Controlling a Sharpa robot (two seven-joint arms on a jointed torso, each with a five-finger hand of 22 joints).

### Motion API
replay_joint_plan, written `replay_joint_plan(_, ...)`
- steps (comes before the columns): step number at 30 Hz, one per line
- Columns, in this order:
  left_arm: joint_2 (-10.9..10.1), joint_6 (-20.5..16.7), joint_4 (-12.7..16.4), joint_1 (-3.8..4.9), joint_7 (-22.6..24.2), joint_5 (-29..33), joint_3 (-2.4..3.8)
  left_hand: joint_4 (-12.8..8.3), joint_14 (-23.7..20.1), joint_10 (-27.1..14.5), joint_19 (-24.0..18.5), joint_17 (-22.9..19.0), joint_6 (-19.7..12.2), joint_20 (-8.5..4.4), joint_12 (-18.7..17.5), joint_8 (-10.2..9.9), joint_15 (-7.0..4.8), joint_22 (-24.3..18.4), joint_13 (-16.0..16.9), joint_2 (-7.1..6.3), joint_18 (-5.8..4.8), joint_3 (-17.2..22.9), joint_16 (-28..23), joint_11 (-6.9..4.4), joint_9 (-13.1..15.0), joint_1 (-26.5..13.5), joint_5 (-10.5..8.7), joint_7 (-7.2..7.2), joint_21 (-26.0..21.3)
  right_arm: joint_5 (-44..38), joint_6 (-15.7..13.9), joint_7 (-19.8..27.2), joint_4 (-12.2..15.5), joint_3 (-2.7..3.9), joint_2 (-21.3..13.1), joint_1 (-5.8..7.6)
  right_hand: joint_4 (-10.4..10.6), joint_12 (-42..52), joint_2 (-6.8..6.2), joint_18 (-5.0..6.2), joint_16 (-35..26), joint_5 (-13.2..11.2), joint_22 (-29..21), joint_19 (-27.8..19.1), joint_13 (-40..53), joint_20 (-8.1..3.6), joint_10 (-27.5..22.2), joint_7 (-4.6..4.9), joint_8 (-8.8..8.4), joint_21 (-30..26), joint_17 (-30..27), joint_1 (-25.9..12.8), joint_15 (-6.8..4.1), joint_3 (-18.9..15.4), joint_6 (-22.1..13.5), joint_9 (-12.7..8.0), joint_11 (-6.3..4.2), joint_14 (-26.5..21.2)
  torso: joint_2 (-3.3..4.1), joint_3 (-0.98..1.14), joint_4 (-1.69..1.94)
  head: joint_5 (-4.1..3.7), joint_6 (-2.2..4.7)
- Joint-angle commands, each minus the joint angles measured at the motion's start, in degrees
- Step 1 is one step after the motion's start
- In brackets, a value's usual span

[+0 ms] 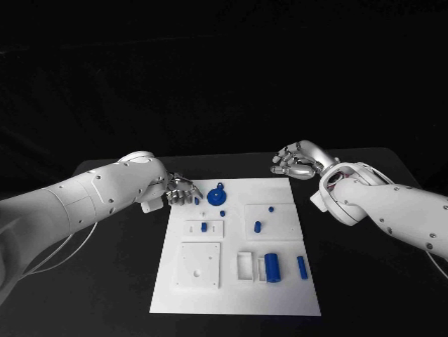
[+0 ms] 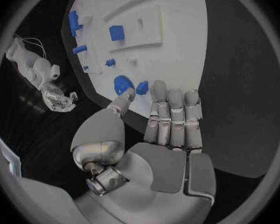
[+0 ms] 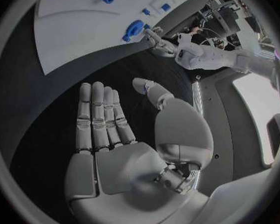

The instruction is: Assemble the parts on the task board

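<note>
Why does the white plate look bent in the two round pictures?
Left and right wrist views: a fisheye lens bows the straight edges of the white plate into curves. Head view: the same plate shows straight edges, brightly lit against a dark table and black background.

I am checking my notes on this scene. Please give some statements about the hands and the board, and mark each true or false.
1. The left hand holds a blue part. False: it holds nothing, fingers apart, beside the board's far left corner.
2. The right hand is off the task board, over the black table. True.
3. A round blue part lies near the board's far edge. True.
4. The board is black. False: it is white.
</note>
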Motion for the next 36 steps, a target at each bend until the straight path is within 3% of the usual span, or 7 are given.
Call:
replay_joint_plan(1,0.1,0.8,-0.1,0.00,0.9,0.5,0.03,-0.2,-0.4,-0.5,-0.1,-0.1,-0.5,-5.36,0.3,-0.1,0.13,1.1,0.1,1.12,-0.36,0.2,0.2,0.13,0.0,0.1,-0.21,0.12,-0.1,-0.2,0.5,0.5,0.1,0.03,0.0,-0.01,-0.2,0.3,0.19,0.89,0.4,0.3,0.1,0.2,-0.1,0.32,-0.3,-0.02,-0.38,-0.2,-0.1,0.1,0.02,-0.2,-0.3,-0.1,-0.14,-0.2,-0.03,-0.03,0.04,0.01,-0.02)
replay_joint_plan(5,0.2,1.0,-0.1,-0.01,1.1,0.9,0.03,-0.7,-0.5,-0.6,-0.1,-0.1,-0.5,-5.32,0.3,-0.2,0.18,1.1,0.1,2.05,-0.43,0.4,0.3,0.18,0.0,0.8,-0.05,0.16,-0.1,-0.2,0.5,0.5,0.1,0.03,0.0,-0.01,-0.2,0.3,0.20,0.89,0.4,0.3,0.1,0.2,-0.1,0.32,-0.3,-0.02,-0.38,-0.3,-0.1,0.1,0.02,-0.2,-0.3,-0.1,-0.14,-0.2,-0.05,-0.04,0.06,0.02,-0.04)
replay_joint_plan(11,0.5,2.0,0.1,-0.03,1.2,1.7,0.03,-3.0,-0.6,-0.6,-0.3,-0.3,-0.6,-5.18,0.4,-0.4,0.33,1.2,0.0,4.94,-0.62,0.9,0.4,0.32,-0.1,3.9,0.97,0.31,0.1,-0.2,0.5,0.5,0.0,0.03,0.1,-0.01,-0.2,0.3,0.20,0.89,0.4,0.3,0.1,0.2,-0.1,0.32,-0.3,-0.02,-0.38,-0.3,-0.1,0.1,0.02,-0.2,-0.3,-0.1,-0.14,-0.2,-0.02,-0.06,0.06,0.05,-0.12)
replay_joint_plan(15,0.6,2.0,-0.1,-0.10,1.2,1.7,0.03,-4.5,-0.6,-0.6,-0.3,-0.3,-0.6,-5.15,0.4,-0.6,0.37,1.2,0.0,5.12,-0.67,0.9,0.5,0.36,-0.3,5.5,0.98,0.36,0.3,-0.2,0.6,0.5,0.0,0.03,0.1,-0.01,-0.2,0.3,0.19,0.89,0.4,0.3,0.1,0.2,-0.1,0.33,-0.3,-0.02,-0.38,-0.3,-0.1,0.1,0.02,-0.2,-0.3,-0.1,-0.14,-0.2,-0.02,-0.05,0.07,0.09,-0.05)
replay_joint_plan(30,0.5,2.0,-0.2,-0.15,1.2,1.7,0.03,-5.8,-0.5,-0.4,-0.2,-0.5,-0.4,-5.11,0.5,-0.8,0.39,1.2,-0.1,7.27,-0.75,1.0,0.7,0.36,-0.5,7.4,1.68,0.36,0.4,-0.2,0.5,0.5,0.0,0.03,0.1,-0.01,-0.2,0.4,0.19,0.89,0.4,0.3,0.2,0.2,-0.2,0.33,-0.4,-0.02,-0.37,-0.3,-0.1,0.1,0.02,-0.3,-0.3,-0.1,-0.13,-0.2,-0.03,-0.04,0.02,-0.01,-0.17)
replay_joint_plan(34,0.5,2.0,-0.2,-0.16,1.2,1.7,0.03,-6.6,-0.5,-0.4,-0.2,-0.5,-0.3,-5.10,0.5,-0.9,0.39,1.2,-0.1,7.76,-0.79,1.1,0.7,0.36,-0.6,8.3,2.58,0.36,0.5,-0.2,0.5,0.5,0.0,0.03,0.0,-0.01,-0.2,0.4,0.19,0.89,0.4,0.3,0.2,0.2,-0.2,0.33,-0.4,-0.02,-0.37,-0.3,-0.1,0.1,0.03,-0.3,-0.3,-0.1,-0.13,-0.2,-0.04,-0.03,0.05,0.03,-0.22)
replay_joint_plan(36,0.4,2.0,-0.1,-0.16,1.2,1.7,0.03,-7.0,-0.5,-0.3,-0.1,-0.6,-0.2,-5.07,0.5,-0.9,0.42,1.2,-0.1,8.05,-0.86,1.0,0.8,0.36,-0.7,8.9,4.27,0.35,0.6,-0.2,0.5,0.5,0.0,0.03,0.1,-0.01,-0.2,0.4,0.19,0.89,0.4,0.3,0.2,0.2,-0.2,0.33,-0.4,-0.02,-0.37,-0.3,-0.1,0.0,0.03,-0.3,-0.3,-0.1,-0.13,-0.2,-0.05,-0.03,0.05,0.03,-0.24)
